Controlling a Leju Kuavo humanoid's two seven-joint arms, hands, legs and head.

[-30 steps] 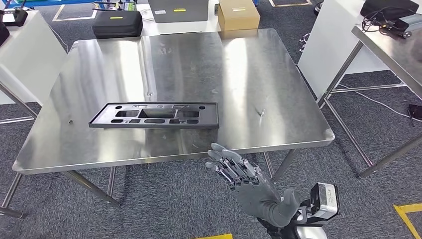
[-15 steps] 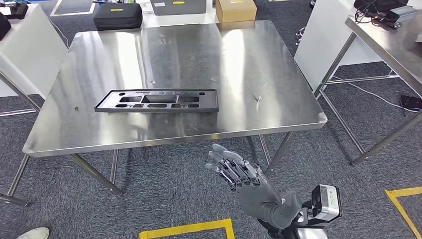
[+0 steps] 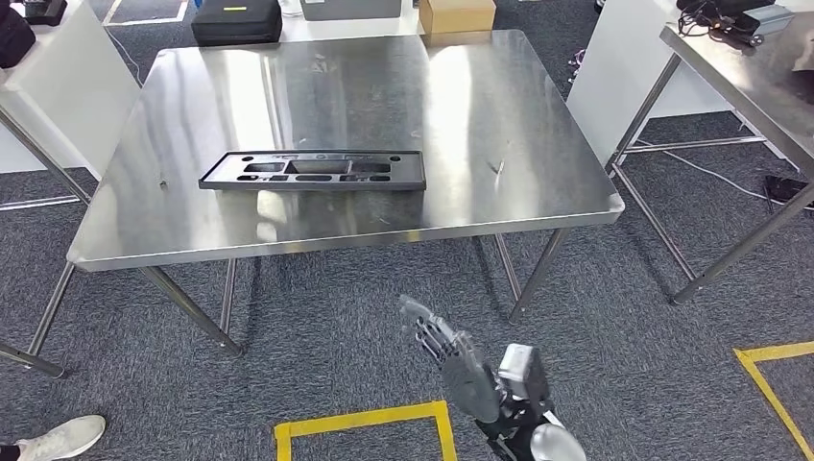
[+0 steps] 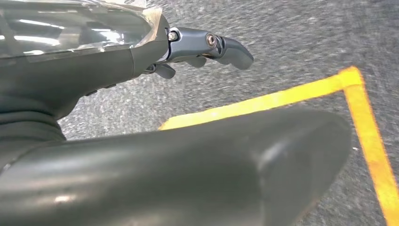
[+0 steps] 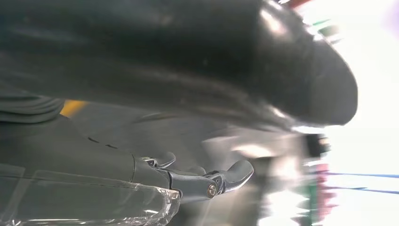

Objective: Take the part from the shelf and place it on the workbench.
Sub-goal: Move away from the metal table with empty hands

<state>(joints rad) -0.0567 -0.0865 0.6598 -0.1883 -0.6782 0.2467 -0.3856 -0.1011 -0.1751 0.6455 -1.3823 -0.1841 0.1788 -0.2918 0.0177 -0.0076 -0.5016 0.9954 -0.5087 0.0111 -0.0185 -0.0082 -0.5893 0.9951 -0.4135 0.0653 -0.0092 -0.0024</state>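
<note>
The part [image 3: 315, 170], a long flat black plastic frame with cut-outs, lies flat on the steel workbench [image 3: 461, 115], left of its middle and near the front edge. My right hand [image 3: 451, 351] hangs low in front of the bench over the carpet, well apart from the part, its fingers stretched out and holding nothing. In the right wrist view the same hand [image 5: 207, 181] shows bare fingers with nothing between them. In the left wrist view my left hand [image 4: 202, 44] hangs over the carpet, fingers loosely extended and holding nothing.
A black case [image 3: 237, 21] and a cardboard box [image 3: 457, 13] stand behind the bench. A second steel table [image 3: 749, 67] stands at the right, with a white panel [image 3: 614, 67] between. Yellow floor tape [image 3: 360, 420] runs by my feet. A person's shoe [image 3: 59, 437] is at the lower left.
The camera has drawn back from the bench, so the whole scene sits farther up the picture. My right hand has dropped lower and turned. The part stays where it lay.
</note>
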